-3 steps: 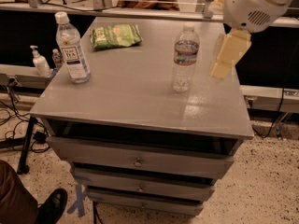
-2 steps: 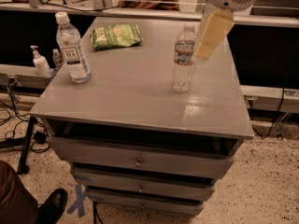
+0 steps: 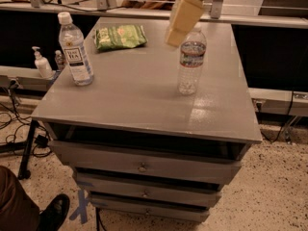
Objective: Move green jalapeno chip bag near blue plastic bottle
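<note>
The green jalapeno chip bag lies flat at the far side of the grey cabinet top, left of centre and untouched. The blue plastic bottle stands upright near the left edge, nearer than the bag, close to it but apart.

The gripper hangs in the air over the far part of the top, just right of the bag and above the cap of the clear water bottle. It carries nothing, and whether it is spread or pressed together I cannot tell.

I judge this to be the approach, with no grasp made yet. The next move calls for carrying on left until the gripper is over the bag, then coming down on it while keeping clear of the water bottle.

Against the earlier frames, the gripper has travelled from the right edge of the cabinet leftward, to above the water bottle. The bag and both bottles stand where they were.
</note>
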